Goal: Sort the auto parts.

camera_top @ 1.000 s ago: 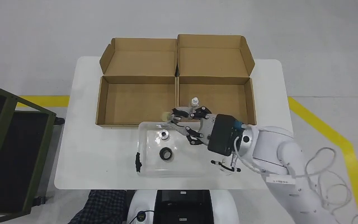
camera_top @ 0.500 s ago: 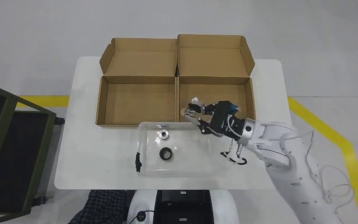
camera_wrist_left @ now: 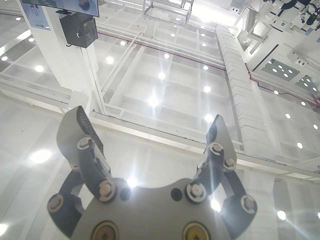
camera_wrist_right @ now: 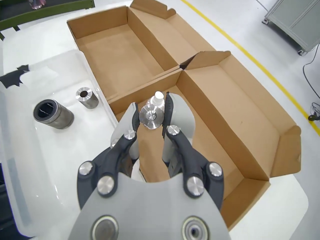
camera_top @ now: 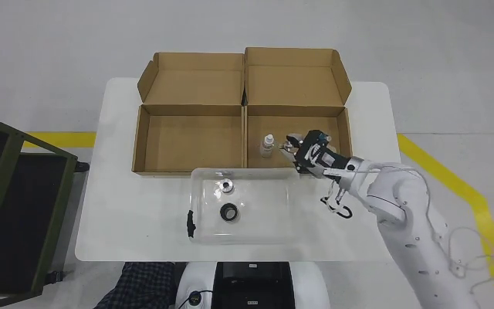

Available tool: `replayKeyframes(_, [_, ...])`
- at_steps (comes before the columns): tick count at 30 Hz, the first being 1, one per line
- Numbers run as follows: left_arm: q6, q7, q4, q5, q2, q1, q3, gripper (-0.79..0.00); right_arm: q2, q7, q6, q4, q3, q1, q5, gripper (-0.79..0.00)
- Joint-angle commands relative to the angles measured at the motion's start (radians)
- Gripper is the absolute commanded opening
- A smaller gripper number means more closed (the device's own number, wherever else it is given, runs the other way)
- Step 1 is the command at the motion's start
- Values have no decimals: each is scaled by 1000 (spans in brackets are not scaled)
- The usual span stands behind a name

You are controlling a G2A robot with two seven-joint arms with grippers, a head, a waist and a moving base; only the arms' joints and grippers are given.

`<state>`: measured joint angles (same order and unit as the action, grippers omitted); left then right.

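Over the right cardboard box [camera_top: 346,139], near its left end, the right end effector [camera_wrist_right: 151,111] is pinching a round metal part [camera_wrist_right: 150,116] between its fingers, so the part's up off the box floor. Just beside it, on the left, a small white bottle [camera_top: 266,144] stands upright inside that same box. The left cardboard box [camera_top: 193,143] sits touching it, both with lids folded back toward the far side of the counter [camera_top: 123,193]

On the near side of the boxes there's a clear plastic bin [camera_top: 262,224] with two more parts standing in it: a small metal sleeve [camera_top: 226,186] toward the far wall and a darker, fatter cylinder [camera_top: 229,212] just nearer than it. A scrap of black tape [camera_top: 190,224] is stuck on the bin's left edge

The left end effector [camera_wrist_left: 148,118] points up at the ceiling, fingers spread wide with nothing between them
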<state>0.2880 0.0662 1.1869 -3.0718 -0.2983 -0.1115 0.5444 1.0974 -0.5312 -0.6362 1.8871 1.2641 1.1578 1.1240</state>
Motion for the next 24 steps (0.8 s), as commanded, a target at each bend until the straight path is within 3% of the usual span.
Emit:
replayKeyframes(1, [0, 0, 0, 0, 0, 0, 0, 0, 1, -17, -4, -36, -15, -21, -5, -785])
replayKeyframes(14, [0, 0, 0, 0, 0, 0, 0, 0, 14, -80, 38, -213, -90, -149, 22, -785])
replayKeyframes(24, [0, 0, 0, 0, 0, 0, 0, 0, 26, -51, 33, -333, -137, -202, -37, -785])
